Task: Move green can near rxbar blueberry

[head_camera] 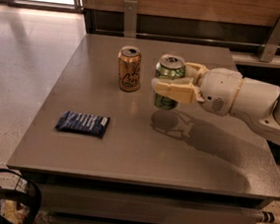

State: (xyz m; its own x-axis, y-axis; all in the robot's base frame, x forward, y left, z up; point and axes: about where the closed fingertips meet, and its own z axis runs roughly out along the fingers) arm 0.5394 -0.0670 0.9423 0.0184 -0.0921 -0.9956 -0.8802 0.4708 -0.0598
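Gripper (169,78): clamped on the green can (170,67), one finger across the can's front. The arm enters from the right edge. The green can is upright, held over the middle of the tabletop (175,157), toward the far edge and just right of the orange-gold can (129,69). The rxbar blueberry (82,123) lies flat near the left edge, well apart from the gripper.

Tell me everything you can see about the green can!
The green can is a small shiny metal drink can with a silver top and pale lettering. It is upright, clamped in the gripper, whose cream fingers wrap its middle. It seems held just above the grey table, over its own shadow, beside the gold can, not touching it.
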